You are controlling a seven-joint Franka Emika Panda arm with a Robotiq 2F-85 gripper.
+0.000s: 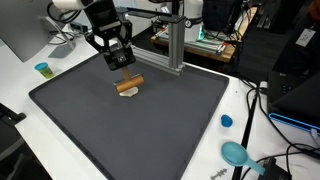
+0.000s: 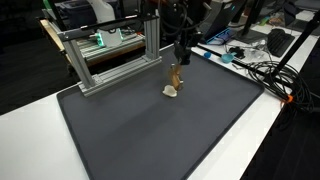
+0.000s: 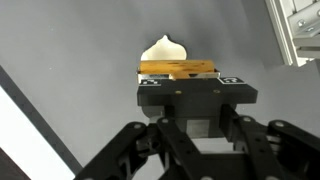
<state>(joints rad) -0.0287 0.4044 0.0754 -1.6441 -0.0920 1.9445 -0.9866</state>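
Observation:
My gripper (image 3: 190, 82) is shut on a brown wooden block (image 3: 178, 69), which lies crosswise at the fingertips. Just beyond the block, a white dollop-shaped piece (image 3: 163, 50) sits on the dark grey mat (image 3: 80, 50). In an exterior view the gripper (image 1: 122, 66) hangs over the back of the mat (image 1: 150, 130), the block (image 1: 130, 82) right under it and the white piece (image 1: 127, 92) touching the block's underside. In an exterior view the block (image 2: 175, 75) slants down from the gripper (image 2: 181, 55) to the white piece (image 2: 170, 91).
An aluminium frame (image 1: 175, 45) (image 2: 110, 55) stands at the mat's back edge, close to the gripper. On the white table lie a small blue cup (image 1: 42, 69), a blue cap (image 1: 226, 121) and a teal scoop (image 1: 236, 153). Cables (image 2: 262, 72) run beside the mat.

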